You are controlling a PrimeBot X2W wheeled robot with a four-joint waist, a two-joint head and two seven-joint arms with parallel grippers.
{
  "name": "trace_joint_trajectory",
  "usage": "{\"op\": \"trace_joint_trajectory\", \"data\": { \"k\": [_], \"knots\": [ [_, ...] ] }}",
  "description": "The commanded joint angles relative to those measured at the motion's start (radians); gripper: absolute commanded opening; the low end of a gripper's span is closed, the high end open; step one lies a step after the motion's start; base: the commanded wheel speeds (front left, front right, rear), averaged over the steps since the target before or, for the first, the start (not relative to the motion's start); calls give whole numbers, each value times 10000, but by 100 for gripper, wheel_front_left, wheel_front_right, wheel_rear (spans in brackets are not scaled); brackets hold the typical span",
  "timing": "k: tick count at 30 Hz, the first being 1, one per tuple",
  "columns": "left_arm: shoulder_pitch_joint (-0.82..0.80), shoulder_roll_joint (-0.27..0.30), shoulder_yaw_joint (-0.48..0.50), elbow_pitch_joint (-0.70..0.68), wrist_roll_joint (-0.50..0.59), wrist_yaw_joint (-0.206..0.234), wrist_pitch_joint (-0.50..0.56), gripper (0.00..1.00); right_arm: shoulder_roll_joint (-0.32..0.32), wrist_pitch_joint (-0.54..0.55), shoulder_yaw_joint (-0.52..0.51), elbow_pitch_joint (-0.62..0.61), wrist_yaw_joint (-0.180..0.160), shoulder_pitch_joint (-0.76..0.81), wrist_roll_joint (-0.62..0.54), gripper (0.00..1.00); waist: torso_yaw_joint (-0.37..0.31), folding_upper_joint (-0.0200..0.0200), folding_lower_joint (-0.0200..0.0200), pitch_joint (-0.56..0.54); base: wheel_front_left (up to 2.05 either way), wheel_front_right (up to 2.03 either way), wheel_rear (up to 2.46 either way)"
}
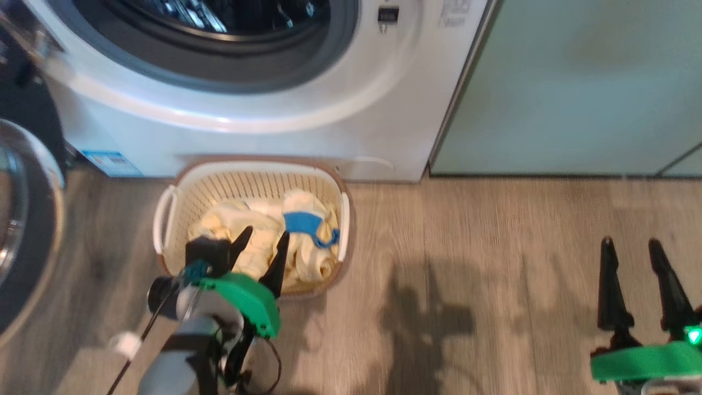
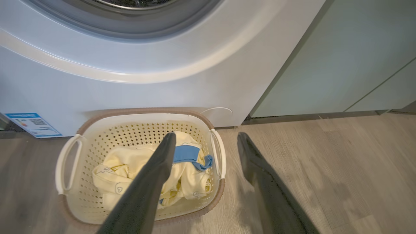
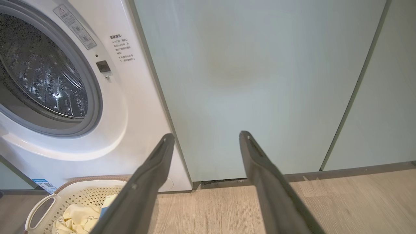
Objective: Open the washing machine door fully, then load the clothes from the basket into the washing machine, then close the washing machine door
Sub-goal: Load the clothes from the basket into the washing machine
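The basket (image 1: pixel 247 184) holds the clothes (image 1: pixel 227 219) just beneath the left pincer (image 1: pixel 265 237), which is spread. The right pincer (image 1: pixel 630 247), also spread, hangs well apart over the floor (image 1: pixel 466 230).

The floor (image 1: pixel 493 230) is pale grey-brown wood-look planking. The basket (image 1: pixel 241 184) sits directly on it, its far rim just beside the foot of the washing machine (image 1: pixel 307 142); whether they touch cannot be told. The washing machine stands on the same boards, with the pale teal cabinets (image 1: pixel 576 82) just beside it on the right, meeting the floor along a dark line. Soft shadows fall on the planks right of the basket.
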Motion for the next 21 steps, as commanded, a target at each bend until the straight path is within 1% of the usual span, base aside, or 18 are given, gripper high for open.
{"op": "trace_joint_trajectory", "data": {
  "k": [1, 7, 12, 14, 16, 21],
  "knots": [
    [-600, 58, 199, 151, -99, -56, 5, 100, -131, -97, 232, -384, 44, -399, 69, 100, -229, 0, -1, 670, 0, 0, 0],
    [-2234, -16, -65, 2504, -376, -343, 194, 100, -131, -97, 379, -500, 44, -1066, 355, 100, -646, 0, -1, 1937, 0, 0, 0],
    [-3307, 28, -133, 4060, -698, -510, 325, 100, -131, -97, 534, -512, 44, -1593, 612, 100, -1065, 0, -1, 2915, 0, 0, 0],
    [-3672, 96, -105, 4586, -890, -553, 451, 100, -131, -97, 594, -564, 44, -1760, 727, 100, -1231, 0, -1, 3332, 0, 0, 0],
    [-3837, 120, -41, 4845, -1038, -568, 540, 100, -131, -97, 616, -600, 44, -1849, 780, 100, -1304, 0, -1, 3519, 0, 0, 0],
    [-4641, 519, 54, 5777, -1369, -607, 650, 100, -131, -97, 749, -722, 44, -2269, 1071, 100, -1742, 0, -1, 4500, 0, 0, 0]
  ]
}}
